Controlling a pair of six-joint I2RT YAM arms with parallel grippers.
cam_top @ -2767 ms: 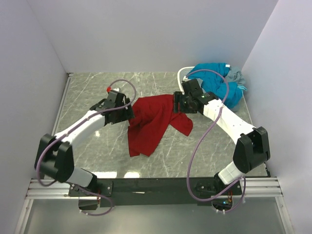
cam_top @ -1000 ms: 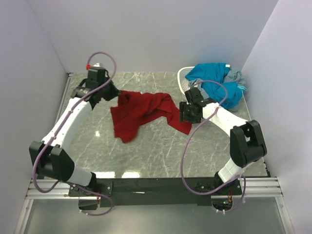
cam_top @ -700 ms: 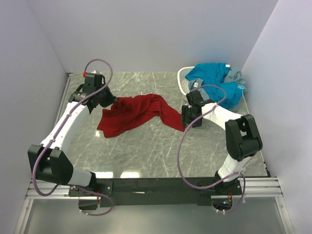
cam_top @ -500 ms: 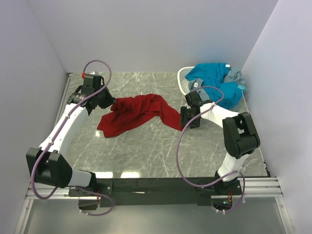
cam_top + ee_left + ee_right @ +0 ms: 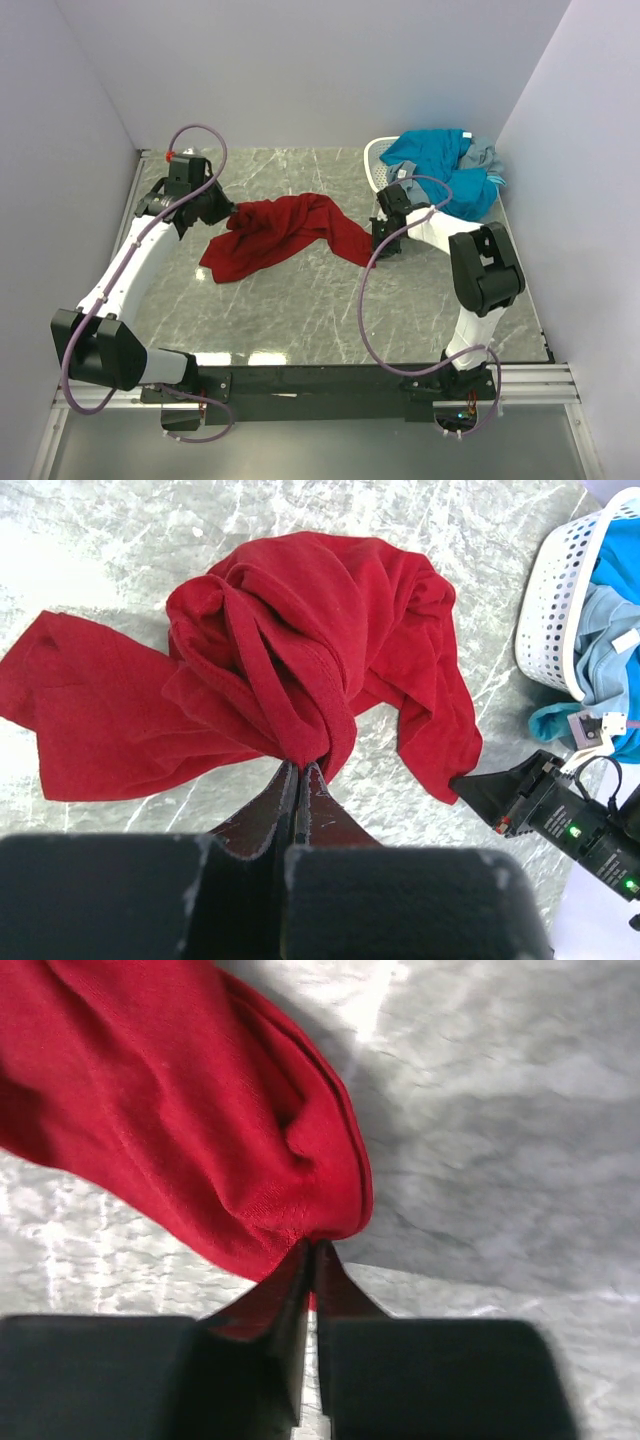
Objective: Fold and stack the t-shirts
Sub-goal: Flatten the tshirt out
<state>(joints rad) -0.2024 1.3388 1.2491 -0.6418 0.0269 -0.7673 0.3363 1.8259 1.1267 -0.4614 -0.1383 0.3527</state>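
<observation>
Marble table; end effectors pinch red t-shirt; white label unreadable.

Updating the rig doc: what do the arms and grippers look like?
Both the left arm and right arm have white tubular links with boxy black joint housings. A purple cable loops loosely along each; the left one ends in a red connector. Left gripper and right gripper: black fingers tapering to thin tips.

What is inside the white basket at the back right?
A teal-blue shirt fills the basket and spills over its rim, with a grey shirt bunched beside it. Whatever lies under them, and the basket's floor, is covered.
</observation>
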